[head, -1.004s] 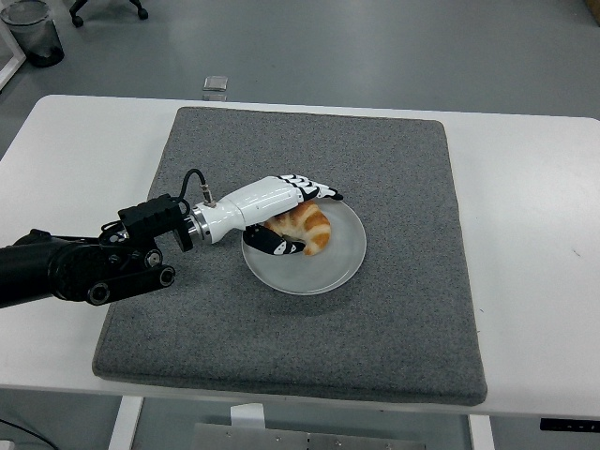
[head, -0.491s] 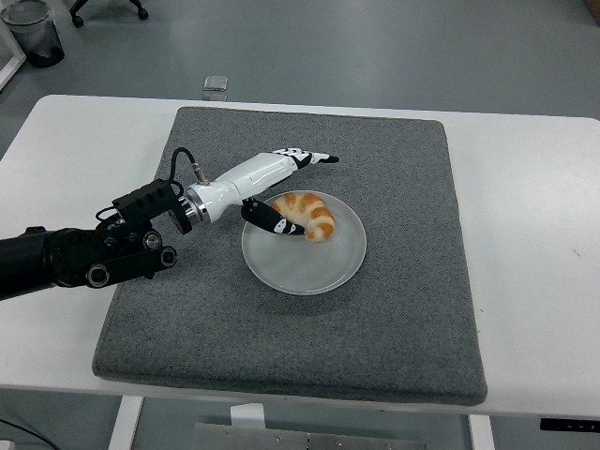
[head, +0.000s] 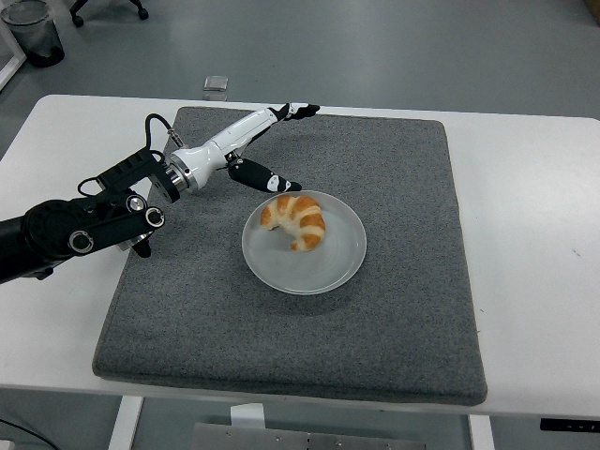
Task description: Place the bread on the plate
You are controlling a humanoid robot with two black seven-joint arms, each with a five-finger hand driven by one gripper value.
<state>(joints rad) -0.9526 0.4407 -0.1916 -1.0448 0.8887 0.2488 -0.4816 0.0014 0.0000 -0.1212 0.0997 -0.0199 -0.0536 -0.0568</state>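
While my left hand (head: 265,142) hangs over the mat's far-left part, its fingers are stretched out straight and hold nothing. The white fingers w/ black tips (head: 302,110) point toward the mat's far edge, and the black thumb (head: 269,178) angles down toward the plate, its tip just short of the rim and apart from the bread. My forearm (head: 70,230) comes in from the left edge of the table, black, w/ a cable looping at the wrist.

The bread (head: 296,217), a golden croissant, lies on the plate (head: 330,267), in its far-left part, curved w/ one end toward the plate's middle. Nothing of mine touches it. The plate is pale grey, round, approx. at the centre of the mat, a bit left of the middle.

The grey mat (head: 394,309) covers most of the white table (head: 534,244), leaving bare strips at left, right and near edge. Just past the table's far edge, just beyond the mat's far-left corner, sits a small clear box (head: 216,86) – prob. plastic, too small to tell more. Beyond the table, at the floor's far-left corner, stands a dark bin (head: 31,30).
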